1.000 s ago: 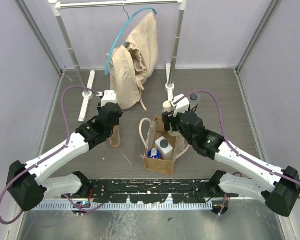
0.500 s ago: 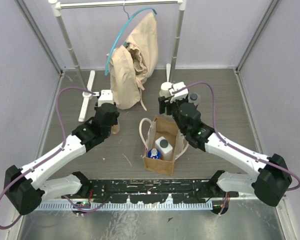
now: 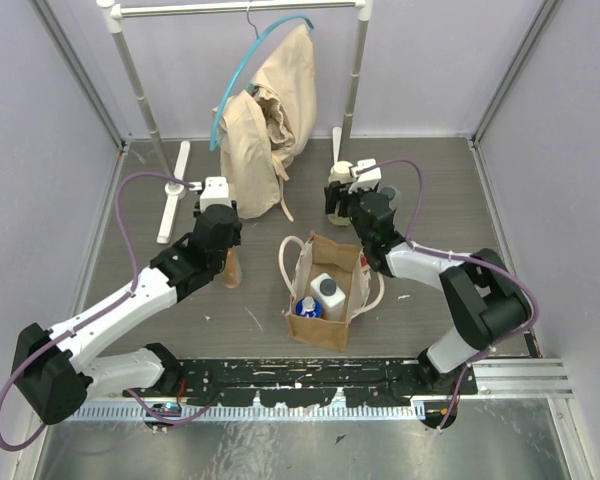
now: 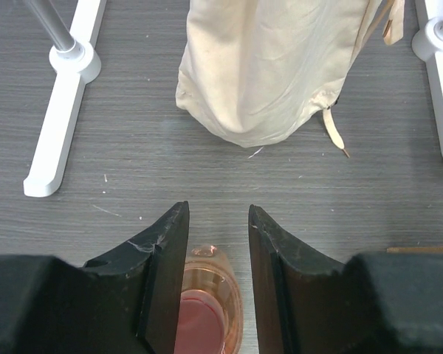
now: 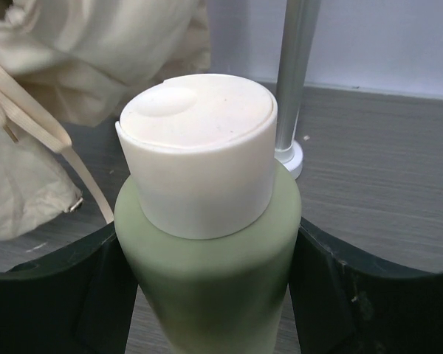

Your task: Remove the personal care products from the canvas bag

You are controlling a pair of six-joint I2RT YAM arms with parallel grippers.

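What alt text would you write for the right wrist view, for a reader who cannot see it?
An olive-green bottle with a cream cap fills the frame, gripped between the dark fingers of the right gripper. Behind it are beige cloth, a metal pole and grey wood-grain table.

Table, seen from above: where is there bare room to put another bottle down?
Bare wood lies in the table's far right corner, and near left between the bag and the left arm. The back middle is crowded: hanging cloth, rack foot, green bottle in the right gripper.
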